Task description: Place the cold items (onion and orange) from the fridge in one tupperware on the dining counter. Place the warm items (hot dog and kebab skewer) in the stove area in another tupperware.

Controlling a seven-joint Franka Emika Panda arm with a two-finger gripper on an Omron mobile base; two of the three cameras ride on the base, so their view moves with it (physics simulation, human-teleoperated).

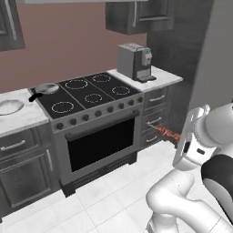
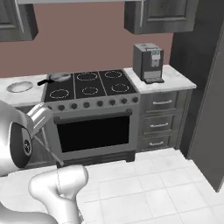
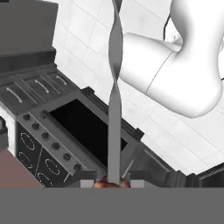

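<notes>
My gripper (image 3: 113, 181) is shut on the kebab skewer (image 3: 114, 109). In the hand view its twisted grey rod runs from between the fingertips (image 3: 89, 179) up through the middle of the picture, with reddish meat at the jaws. In the left base view the kebab skewer (image 1: 166, 133) sticks out leftward from my hand, in the air in front of the drawers right of the oven. In the right base view a thin rod of the kebab skewer (image 2: 49, 151) slants down from my hand at the lower left. Onion, orange, hot dog and tupperware are out of view.
The stove (image 1: 86, 93) with a small pan (image 1: 45, 88) on its back left burner stands ahead, oven (image 1: 102, 143) below. A coffee machine (image 1: 134, 61) sits on the counter to its right, a plate (image 1: 9, 107) to its left. A tall dark cabinet wall (image 2: 205, 100) rises on the right.
</notes>
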